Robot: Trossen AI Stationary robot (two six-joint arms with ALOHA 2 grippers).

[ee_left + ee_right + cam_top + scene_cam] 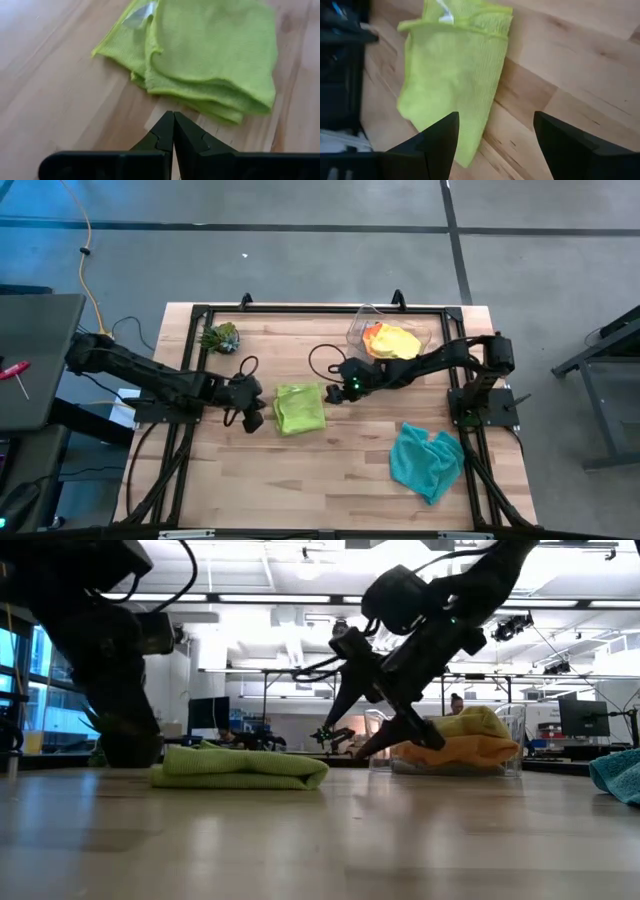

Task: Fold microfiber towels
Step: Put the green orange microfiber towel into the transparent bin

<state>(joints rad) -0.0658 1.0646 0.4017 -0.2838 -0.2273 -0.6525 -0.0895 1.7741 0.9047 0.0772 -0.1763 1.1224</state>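
Left wrist view: lime green towel point(210, 55) bears an unreadable white tag point(139, 15).

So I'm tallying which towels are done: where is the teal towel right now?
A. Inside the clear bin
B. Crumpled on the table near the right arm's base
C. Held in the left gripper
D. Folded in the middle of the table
B: the teal towel lies rumpled and unfolded on the table by the right arm's base, with neither gripper touching it.

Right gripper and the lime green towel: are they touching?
Apart. The right wrist view shows the right gripper with its fingers spread open beside the folded lime green towel, bare table between them; the low view shows it just over the table top.
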